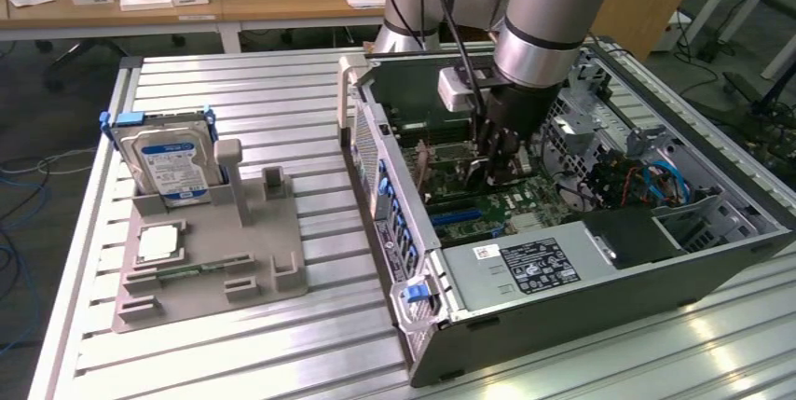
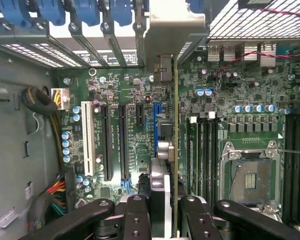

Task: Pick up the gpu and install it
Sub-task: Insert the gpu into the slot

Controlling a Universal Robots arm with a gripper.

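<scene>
Holding the gpu (image 2: 175, 150) edge-on between the claw (image 2: 165, 210) fingers, clamped on it, above the blue slot (image 2: 155, 125) of the motherboard (image 2: 125, 90) inside the computer case (image 1: 597, 269).

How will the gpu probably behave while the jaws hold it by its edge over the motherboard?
The gpu is a thin card seen edge-on, so it probably stays stiff yet could tilt in the gripper. Its board looks fragile; pressing it off-line against the blue slot might strain it.

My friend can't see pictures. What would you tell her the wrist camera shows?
The pincer holds the gpu edge-on over a green motherboard, close beside its blue slot. An empty processor socket sits nearby.
</scene>
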